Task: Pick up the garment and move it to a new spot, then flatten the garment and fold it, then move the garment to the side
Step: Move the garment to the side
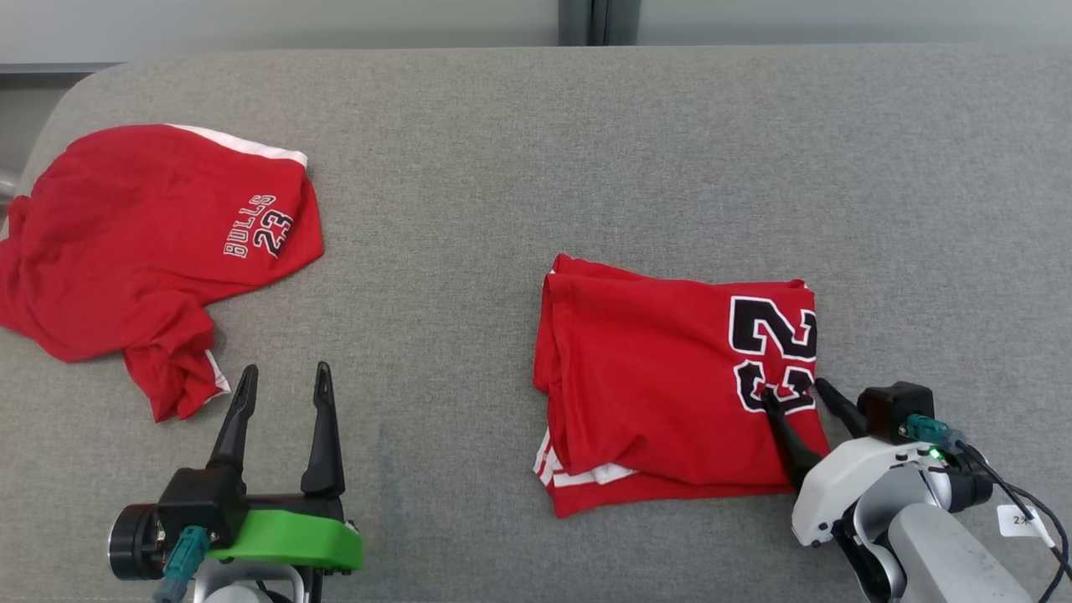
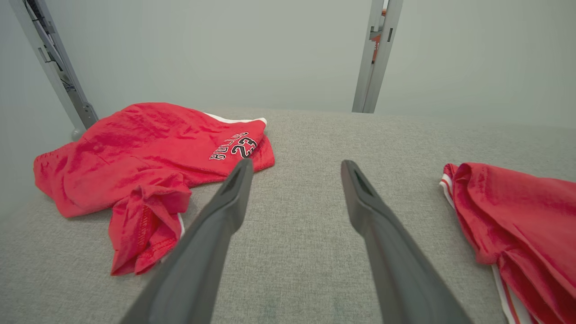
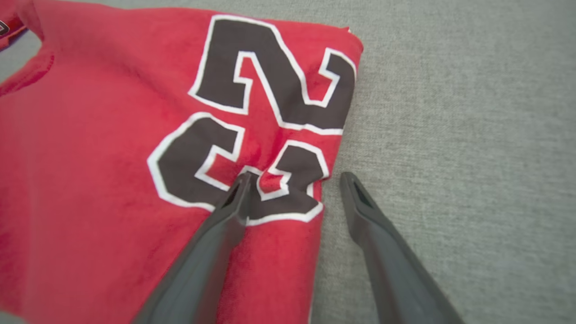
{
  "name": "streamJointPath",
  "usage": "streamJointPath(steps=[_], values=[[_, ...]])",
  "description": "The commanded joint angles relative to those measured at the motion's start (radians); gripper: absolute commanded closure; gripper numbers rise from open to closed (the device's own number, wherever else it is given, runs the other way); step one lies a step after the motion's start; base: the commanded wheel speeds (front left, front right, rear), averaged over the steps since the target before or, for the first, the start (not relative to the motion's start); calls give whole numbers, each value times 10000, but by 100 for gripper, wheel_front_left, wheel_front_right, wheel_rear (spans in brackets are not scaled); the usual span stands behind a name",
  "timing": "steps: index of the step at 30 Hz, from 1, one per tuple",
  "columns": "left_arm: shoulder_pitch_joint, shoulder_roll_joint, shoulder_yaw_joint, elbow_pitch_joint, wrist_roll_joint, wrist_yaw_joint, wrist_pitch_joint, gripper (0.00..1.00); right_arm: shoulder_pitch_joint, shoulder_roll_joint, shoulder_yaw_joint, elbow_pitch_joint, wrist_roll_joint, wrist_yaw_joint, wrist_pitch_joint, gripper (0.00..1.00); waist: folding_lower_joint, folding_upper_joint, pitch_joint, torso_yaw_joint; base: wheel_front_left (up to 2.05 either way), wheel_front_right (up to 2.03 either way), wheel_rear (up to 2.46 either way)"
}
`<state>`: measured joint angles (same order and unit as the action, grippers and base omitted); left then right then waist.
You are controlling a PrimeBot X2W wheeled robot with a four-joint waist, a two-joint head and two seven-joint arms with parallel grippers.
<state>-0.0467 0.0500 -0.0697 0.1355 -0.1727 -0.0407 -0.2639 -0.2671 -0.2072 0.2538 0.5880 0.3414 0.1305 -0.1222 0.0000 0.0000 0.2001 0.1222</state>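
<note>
Head view is showing the folded red garment [image 1: 662, 394] lying right of centre on the grey cushion [image 1: 519, 151], its large black "23" outlined in white facing up. The right gripper [image 1: 794, 389] is straddling the garment's right edge with jaws spread, one fingertip on the numeral and the other over bare cushion just beside it. At the far left, a crumpled red garment [image 1: 142, 243] is displaying "BULLS 23". The left gripper [image 1: 286, 368] is hovering near it, spread wide and empty.
</note>
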Motion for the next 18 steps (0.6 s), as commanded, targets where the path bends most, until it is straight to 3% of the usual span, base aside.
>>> streamJointPath(steps=[1, 2, 3, 10, 18], values=[[-195, 17, -14, 18, -19, 47, -1, 0, 18, 109, 190, 212, 109, 1, 50, 56, 0, 0, 21, -3, 0, 0, 0], [-225, 17, -17, 40, -34, 39, -1, 0, -53, 139, 246, 254, 156, 3, 32, 94, 0, 0, 30, 0, 0, 0, 0], [-240, 15, -22, 53, -48, 30, -1, 0, -144, 130, 293, 315, 198, 1, 12, 100, 0, 0, 40, 6, 0, 0, 0], [-373, 15, -133, -22, -121, 70, -1, 0, -1252, -501, 368, 391, 289, -10, -205, 100, 0, 0, 300, 71, 0, 0, 0], [-876, 15, -589, -261, -252, 186, -1, 0, -2809, -2068, 478, -117, 324, -10, 189, 100, 0, 0, 1439, -166, 0, 0, 0]])
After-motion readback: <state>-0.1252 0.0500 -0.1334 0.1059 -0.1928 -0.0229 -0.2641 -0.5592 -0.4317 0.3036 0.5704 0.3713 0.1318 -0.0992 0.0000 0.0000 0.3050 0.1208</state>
